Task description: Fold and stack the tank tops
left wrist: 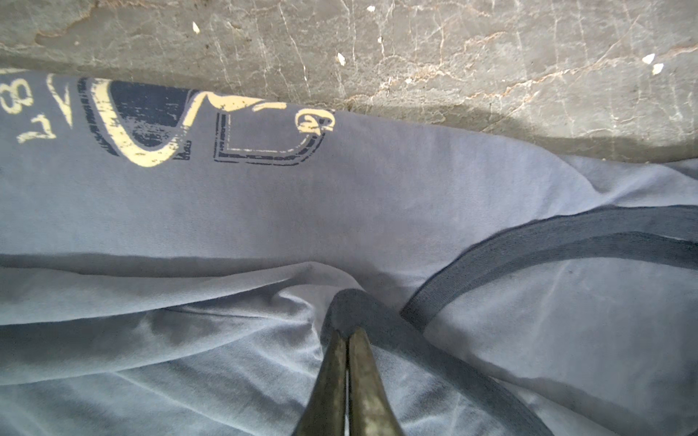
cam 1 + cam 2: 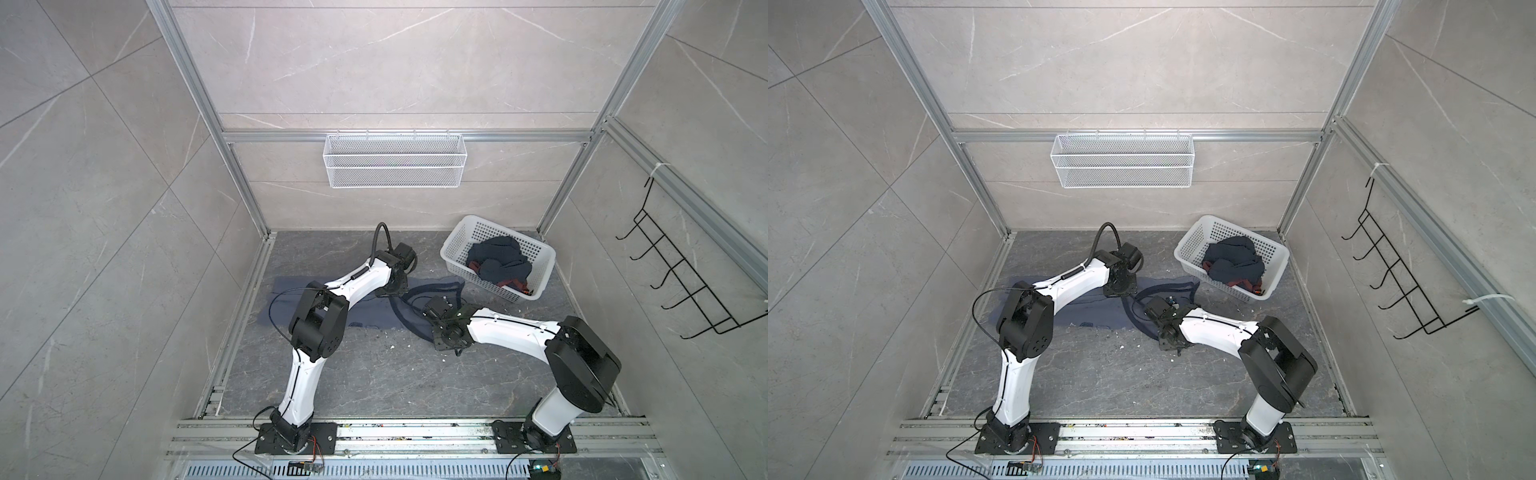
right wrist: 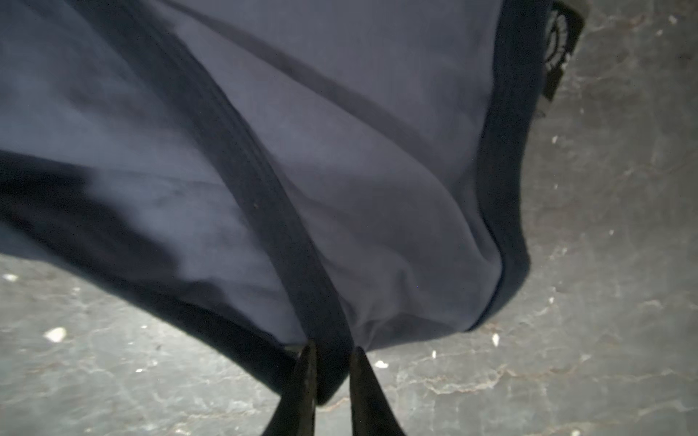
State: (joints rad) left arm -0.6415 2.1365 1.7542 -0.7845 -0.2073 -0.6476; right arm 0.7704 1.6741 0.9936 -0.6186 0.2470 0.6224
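Observation:
The slate-blue tank top (image 2: 372,312) (image 2: 1096,311) lies spread on the dark floor under both arms, its cream lettering (image 1: 151,120) showing in the left wrist view. My left gripper (image 1: 348,331) (image 2: 385,292) is shut, pinching a bunch of the top's dark trim. My right gripper (image 3: 333,353) (image 2: 432,308) is closing on a dark trim strap (image 3: 264,196) of the same top, whose cloth rises taut from the floor. The dark navy tank top (image 2: 498,257) (image 2: 1233,257) sits crumpled in the white basket (image 2: 469,272) (image 2: 1221,280), maroon trim showing at its near edge.
The basket stands at the back right of the floor. A white wire basket (image 2: 392,160) hangs on the back rail, and a black hook rack (image 2: 685,282) on the right wall. Small white specks (image 2: 391,346) dot the floor. Aluminium rails edge the floor.

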